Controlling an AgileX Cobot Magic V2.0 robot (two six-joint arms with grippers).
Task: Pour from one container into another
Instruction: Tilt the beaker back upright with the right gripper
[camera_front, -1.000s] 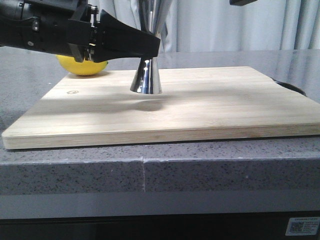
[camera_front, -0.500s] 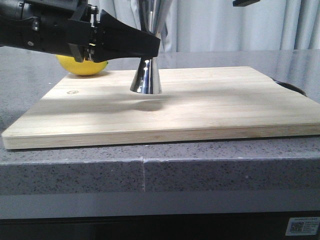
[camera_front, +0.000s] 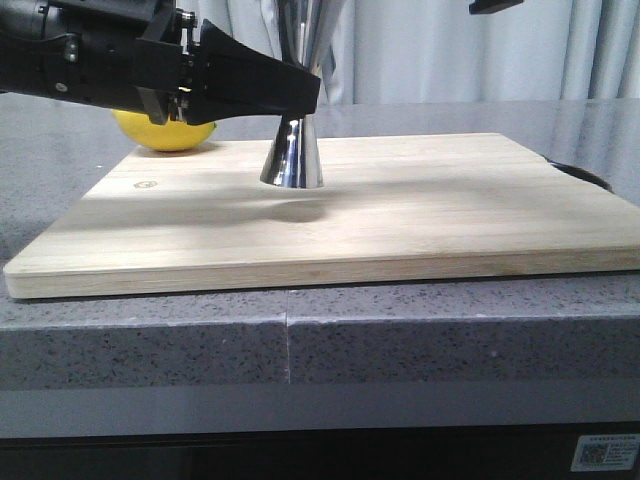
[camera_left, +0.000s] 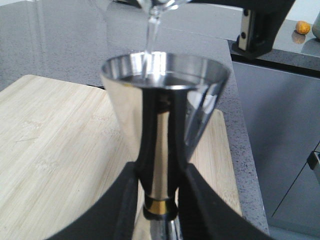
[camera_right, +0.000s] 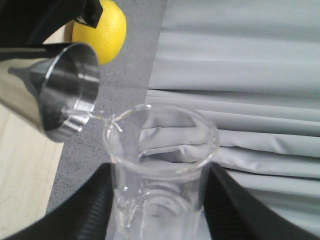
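Right hand (camera_right: 157, 200) grips the tilted beaker (camera_right: 160, 165), spout just above the jigger (camera_left: 162, 105) rim; left hand (camera_left: 157, 200) clamps the upright jigger's waist.

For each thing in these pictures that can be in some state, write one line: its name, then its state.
Jigger: upright above the board, clamped at its waist, liquid in the top cup.
Beaker: gripped, tilted, a thin stream running into the jigger.
Left gripper: shut on the jigger.
Right gripper: shut on the beaker.
Lemon: whole, on the board's back left corner.
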